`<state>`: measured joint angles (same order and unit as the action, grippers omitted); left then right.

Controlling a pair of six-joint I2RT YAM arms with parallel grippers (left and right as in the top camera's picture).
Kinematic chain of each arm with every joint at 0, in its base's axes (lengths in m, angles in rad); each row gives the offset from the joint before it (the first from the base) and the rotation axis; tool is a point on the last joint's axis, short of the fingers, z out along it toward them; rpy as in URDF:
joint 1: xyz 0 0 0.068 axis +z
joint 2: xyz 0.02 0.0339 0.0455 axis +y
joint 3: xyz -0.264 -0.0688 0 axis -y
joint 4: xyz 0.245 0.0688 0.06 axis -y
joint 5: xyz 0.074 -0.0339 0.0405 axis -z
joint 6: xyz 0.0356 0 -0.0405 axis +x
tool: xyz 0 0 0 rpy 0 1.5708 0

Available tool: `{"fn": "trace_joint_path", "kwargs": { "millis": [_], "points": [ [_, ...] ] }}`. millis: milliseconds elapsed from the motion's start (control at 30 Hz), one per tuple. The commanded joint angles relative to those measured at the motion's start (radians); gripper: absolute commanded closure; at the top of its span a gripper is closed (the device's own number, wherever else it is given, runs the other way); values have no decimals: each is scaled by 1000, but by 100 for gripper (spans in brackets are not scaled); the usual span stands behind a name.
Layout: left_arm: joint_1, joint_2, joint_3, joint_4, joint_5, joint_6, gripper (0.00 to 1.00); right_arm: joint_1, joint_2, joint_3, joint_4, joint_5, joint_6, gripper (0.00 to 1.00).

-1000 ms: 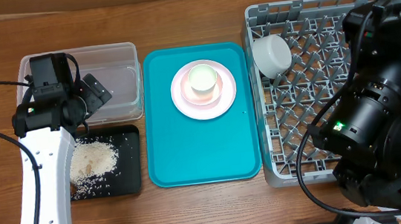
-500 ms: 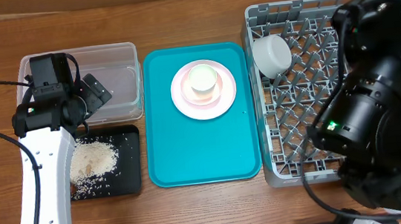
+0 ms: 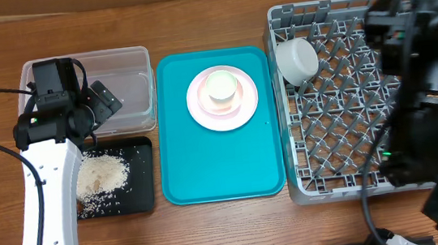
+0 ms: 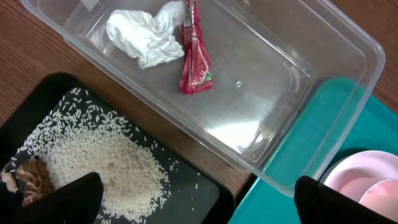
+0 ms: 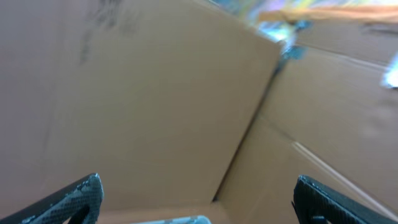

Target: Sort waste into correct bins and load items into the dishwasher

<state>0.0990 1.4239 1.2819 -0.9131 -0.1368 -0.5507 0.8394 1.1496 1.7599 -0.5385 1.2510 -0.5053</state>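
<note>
In the left wrist view the clear tub (image 4: 280, 68) holds a crumpled white tissue (image 4: 146, 37) and a red snack wrapper (image 4: 194, 53). Rice grains (image 4: 106, 165) and brown crumbs (image 4: 34, 177) lie in the black tray (image 4: 205, 193). My left gripper (image 4: 199, 205) hangs open and empty above the gap between tub and tray. On the teal tray (image 3: 219, 163) a pink-white plate (image 3: 224, 115) carries a small white bowl (image 3: 221, 87). A white cup (image 3: 297, 59) lies in the grey dish rack (image 3: 334, 127). My right gripper (image 5: 198, 199) is open, empty and faces brown cardboard.
The bulky right arm (image 3: 432, 92) hangs over the right half of the rack and hides it. The left arm (image 3: 47, 197) runs along the table's left side, over the black tray's edge (image 3: 140, 188). Wooden tabletop (image 3: 208, 17) surrounds everything.
The right arm has swung up and toward the right edge above the rack, uncovering more of its lattice. The left arm and all objects have not moved.
</note>
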Motion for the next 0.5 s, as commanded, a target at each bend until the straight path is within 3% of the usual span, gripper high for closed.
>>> {"fn": "trace_joint_path", "kwargs": {
  "millis": [0,233,467],
  "points": [
    [1,-5,14,4,7,-14,0,3,35,2,-149,-96,319,0],
    [1,-5,14,4,7,-14,0,-57,110,2,-392,-301,567,0],
    [1,-5,14,4,7,-14,0,-130,188,2,-538,-638,664,0]
  ]
}}
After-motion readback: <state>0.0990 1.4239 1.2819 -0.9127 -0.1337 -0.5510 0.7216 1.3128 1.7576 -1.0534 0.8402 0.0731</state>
